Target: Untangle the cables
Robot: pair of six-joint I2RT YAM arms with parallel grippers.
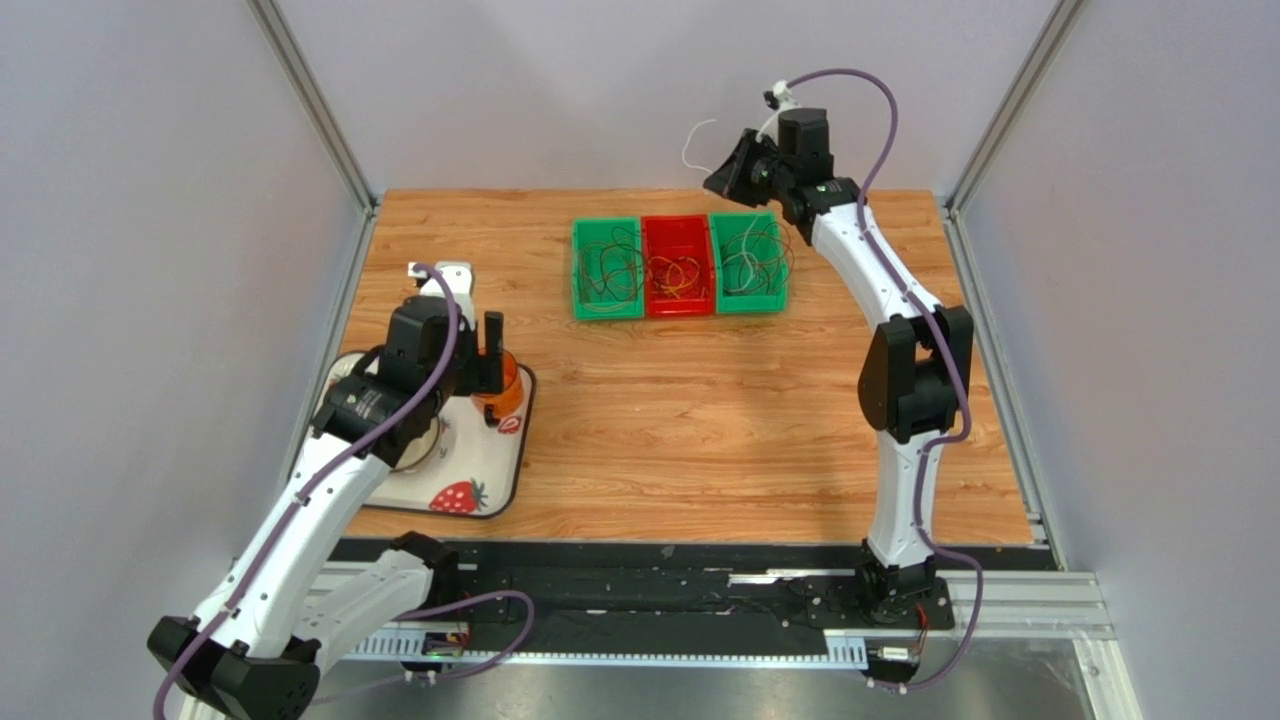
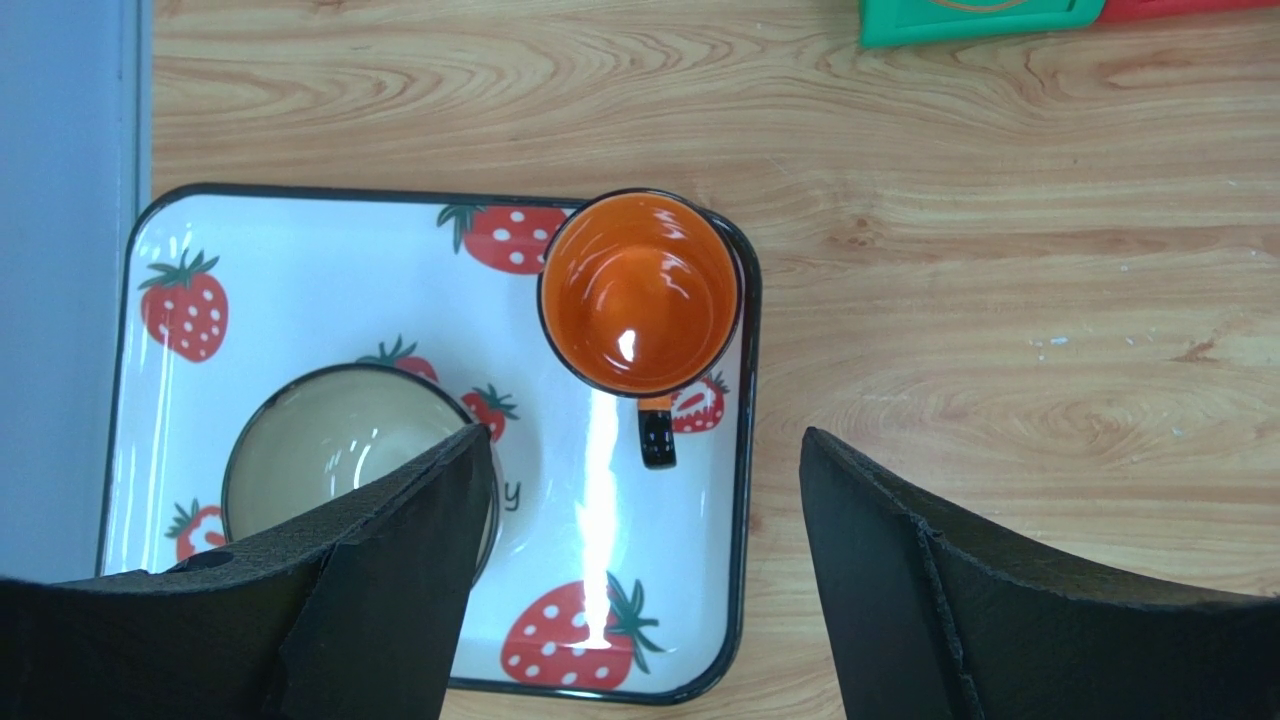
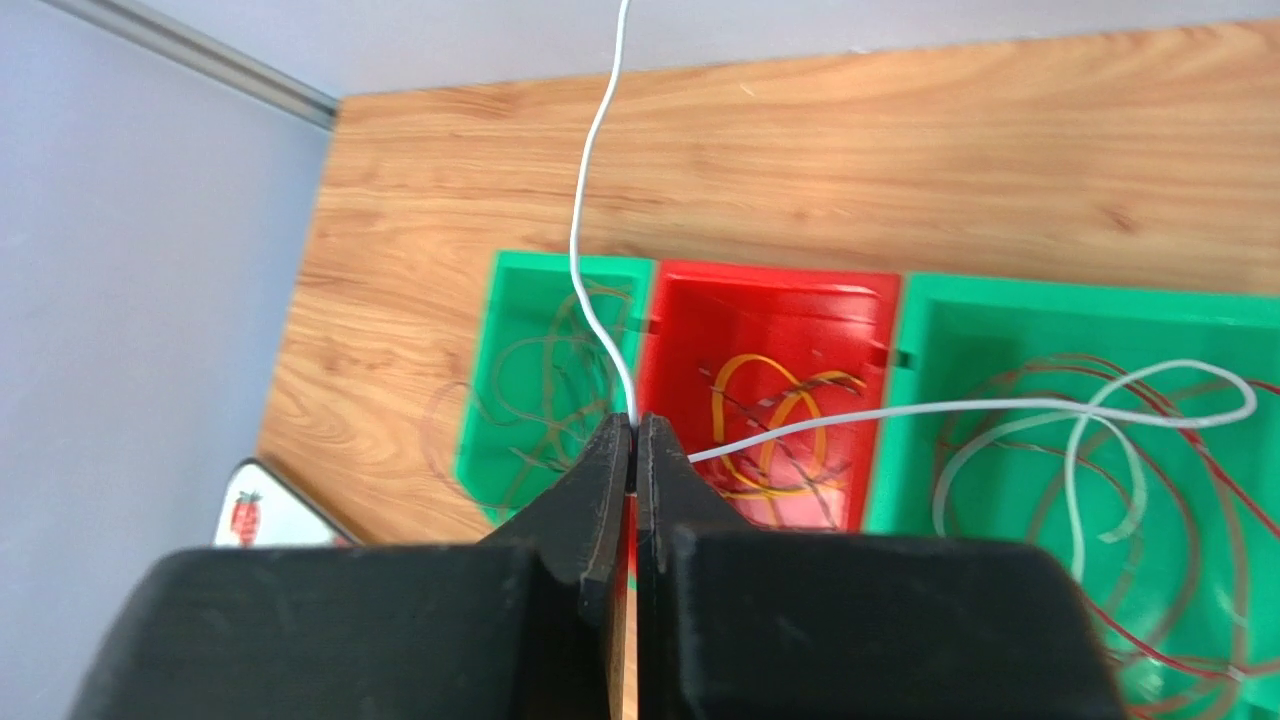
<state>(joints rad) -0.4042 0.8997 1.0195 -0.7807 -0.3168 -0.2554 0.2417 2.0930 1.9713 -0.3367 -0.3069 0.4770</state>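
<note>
Our left white-and-black arm [image 1: 323, 488] sits low and reaches forward over the tabletop's left side, with the wrist pointing down. Its black two-finger pincer [image 2: 643, 443] hangs with the jaws wide apart. Our right white-and-black arm [image 1: 902, 390] stands tall with the elbow up. The forearm stretches toward the far edge, and the wrist is raised and tipped left. Its black pincer [image 3: 634, 435] has the fingers pressed together, pinching a thin white cable [image 3: 594, 255] at the tips.
</note>
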